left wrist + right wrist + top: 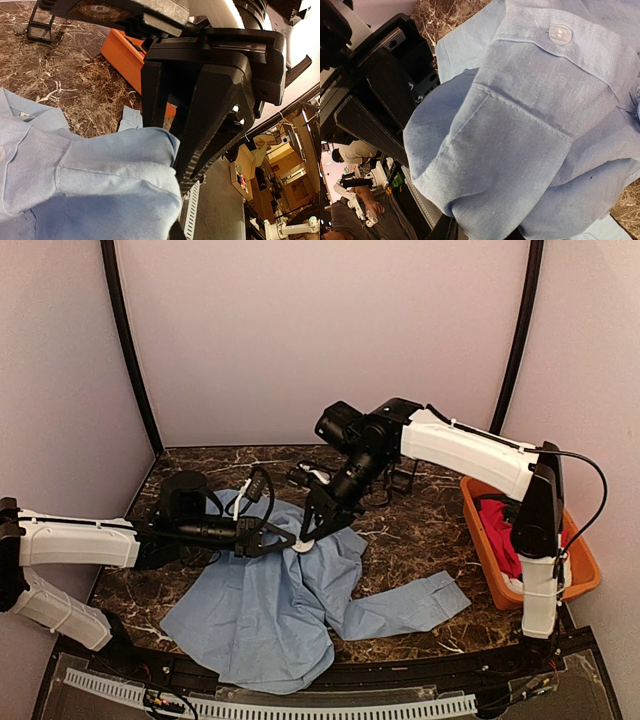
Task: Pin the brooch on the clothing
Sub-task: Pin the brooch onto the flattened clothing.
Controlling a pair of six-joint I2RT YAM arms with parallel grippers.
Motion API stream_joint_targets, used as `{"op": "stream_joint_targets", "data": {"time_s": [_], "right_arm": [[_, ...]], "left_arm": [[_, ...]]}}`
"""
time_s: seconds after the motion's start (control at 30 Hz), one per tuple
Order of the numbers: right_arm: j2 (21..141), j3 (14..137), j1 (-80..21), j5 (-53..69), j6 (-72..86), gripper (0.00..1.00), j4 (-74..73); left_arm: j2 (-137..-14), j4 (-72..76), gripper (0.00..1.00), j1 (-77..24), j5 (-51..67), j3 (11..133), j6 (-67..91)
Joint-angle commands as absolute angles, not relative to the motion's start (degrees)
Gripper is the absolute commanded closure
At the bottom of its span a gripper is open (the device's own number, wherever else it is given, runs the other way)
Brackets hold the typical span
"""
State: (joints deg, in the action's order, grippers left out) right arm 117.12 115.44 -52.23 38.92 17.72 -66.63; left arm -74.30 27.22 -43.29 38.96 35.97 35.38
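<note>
Light blue shirt [90, 170] fold bunched close; right gripper [175, 142] at its edge; orange bin [125, 55] behind.

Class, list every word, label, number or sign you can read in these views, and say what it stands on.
No text can be read.
Shirt: no print shows.
Orange bin: none.
Background clutter in the left wrist view: too blurred to read.

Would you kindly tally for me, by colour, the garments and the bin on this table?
Light blue: 1, the shirt
Red: 1, the garment lying in the bin
Orange: 1, the bin
Total: 3
</note>
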Motion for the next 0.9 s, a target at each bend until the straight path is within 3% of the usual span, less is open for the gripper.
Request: {"op": "stream_joint_targets", "data": {"time_s": [0.0, 0.47, 0.87], "right_arm": [[117.89, 117.36, -53.0, 39.14, 17.57, 0.79, -66.49], [117.68, 116.91, -52.82, 45.25, 19.55, 0.74, -62.93], [117.61, 115.66, -52.83, 40.45, 22.37, 0.71, -62.05]], "left_arm": [[-72.94, 26.87, 0.99, -43.37, 38.8, 37.84, 34.44], [-72.95, 26.56, 0.99, -43.42, 38.76, 37.59, 34.15], [-72.27, 25.33, 0.99, -43.37, 37.96, 37.55, 33.69]]}}
